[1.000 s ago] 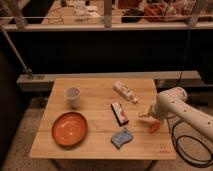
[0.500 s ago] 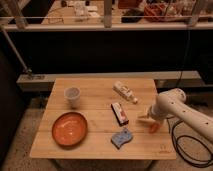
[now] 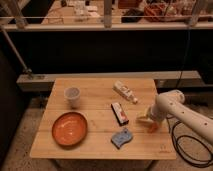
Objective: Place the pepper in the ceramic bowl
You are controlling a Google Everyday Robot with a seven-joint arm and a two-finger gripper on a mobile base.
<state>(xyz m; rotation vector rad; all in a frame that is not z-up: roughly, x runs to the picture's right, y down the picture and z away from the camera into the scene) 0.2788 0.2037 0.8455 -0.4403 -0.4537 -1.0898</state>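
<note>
The ceramic bowl (image 3: 70,128) is wide, orange inside with a brown rim, and sits at the front left of the wooden table (image 3: 95,150). My gripper (image 3: 145,119) hangs low over the table's right side, at the end of the white arm (image 3: 172,105). A small orange-red piece, which looks like the pepper (image 3: 151,127), shows just below and to the right of the gripper, right at the table surface. Whether the gripper holds it cannot be made out. The bowl is well to the left of the gripper.
A small white cup (image 3: 72,96) stands behind the bowl. A flat red-and-white packet (image 3: 119,112) lies mid-table, a pale bottle-like item (image 3: 125,92) lies behind it, and a blue object (image 3: 121,137) lies near the front edge. A black cable (image 3: 182,145) hangs right of the table.
</note>
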